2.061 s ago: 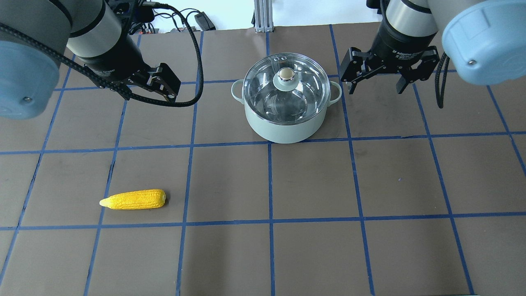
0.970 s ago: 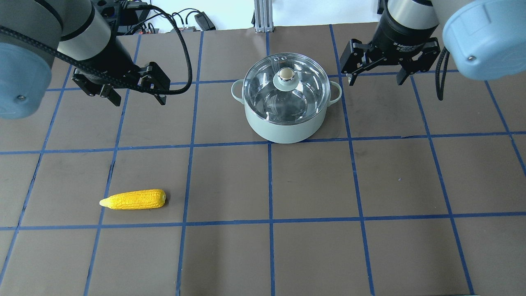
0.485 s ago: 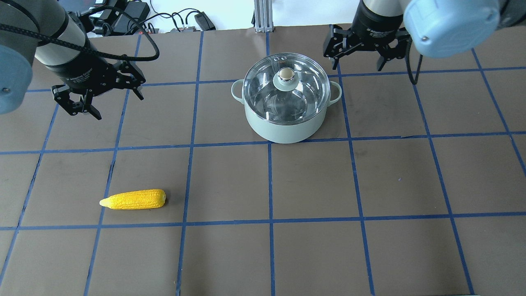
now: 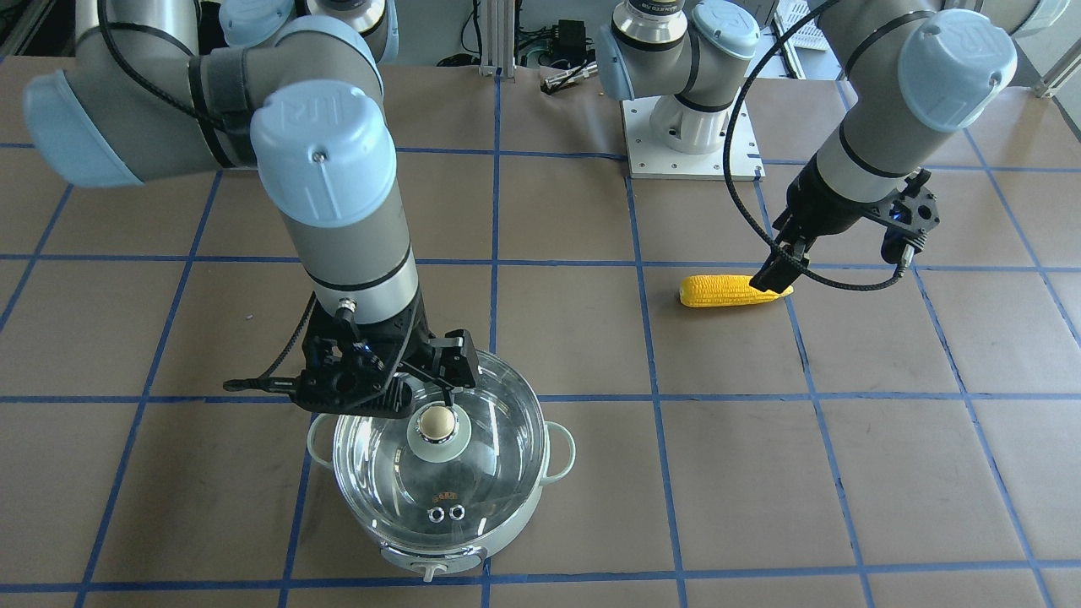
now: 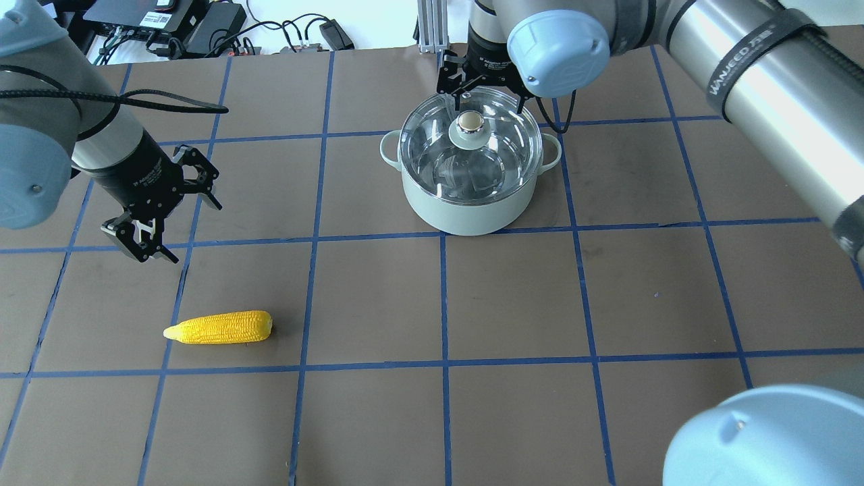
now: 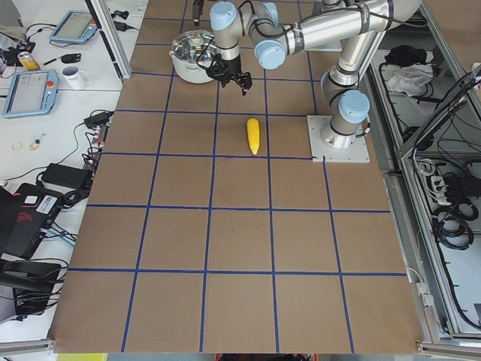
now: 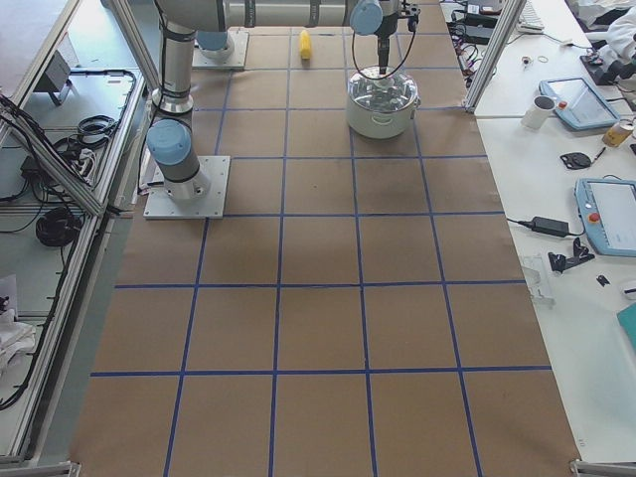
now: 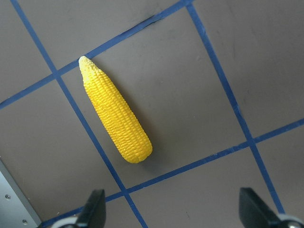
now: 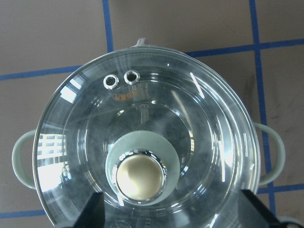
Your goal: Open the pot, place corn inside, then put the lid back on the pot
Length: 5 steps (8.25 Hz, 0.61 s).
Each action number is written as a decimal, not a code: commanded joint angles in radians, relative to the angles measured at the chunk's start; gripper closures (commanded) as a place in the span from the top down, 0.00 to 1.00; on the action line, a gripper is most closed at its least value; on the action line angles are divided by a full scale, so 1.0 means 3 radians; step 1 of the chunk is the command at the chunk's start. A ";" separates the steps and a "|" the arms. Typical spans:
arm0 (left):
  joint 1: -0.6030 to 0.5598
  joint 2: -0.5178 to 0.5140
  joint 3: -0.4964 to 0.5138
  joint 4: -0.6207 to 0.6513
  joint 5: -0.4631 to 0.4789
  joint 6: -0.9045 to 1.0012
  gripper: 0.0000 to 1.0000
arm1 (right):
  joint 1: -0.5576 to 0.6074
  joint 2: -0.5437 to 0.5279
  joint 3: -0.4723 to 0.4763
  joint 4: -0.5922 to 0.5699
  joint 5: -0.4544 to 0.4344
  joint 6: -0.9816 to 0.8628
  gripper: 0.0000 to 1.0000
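We see right gripper [image 5: 489, 102] spread wide, empty, hovering above lid [image 5: 503, 145]; beige knob [image 5: 470, 121] beneath, roughly between fingers, untouched. Lid seated on pot [image 5: 466, 210] under gripper. Left gripper [image 5: 192, 233] likewise spread, empty, above table [image 5: 513, 304]; corn [image 5: 219, 327] flat below, ahead of fingertips, apart

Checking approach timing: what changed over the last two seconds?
The left gripper swung forward and leftward, and is now open near the corn. The right gripper swung left to hover open over the lid knob. Nothing gripped or released. Corn, lid and pot unmoved; lid on the pot.
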 commanded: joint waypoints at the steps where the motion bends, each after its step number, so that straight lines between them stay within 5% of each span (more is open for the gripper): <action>1: 0.0054 -0.0048 -0.0265 0.0115 -0.0034 -0.0737 1.00 | 0.0045 0.0301 -0.0052 -0.0276 -0.0017 0.0175 1.00; 5: 0.0315 -0.0104 -0.0511 0.0267 0.0017 -0.1212 1.00 | 0.0101 0.0326 -0.0027 -0.0323 -0.0042 0.0313 0.96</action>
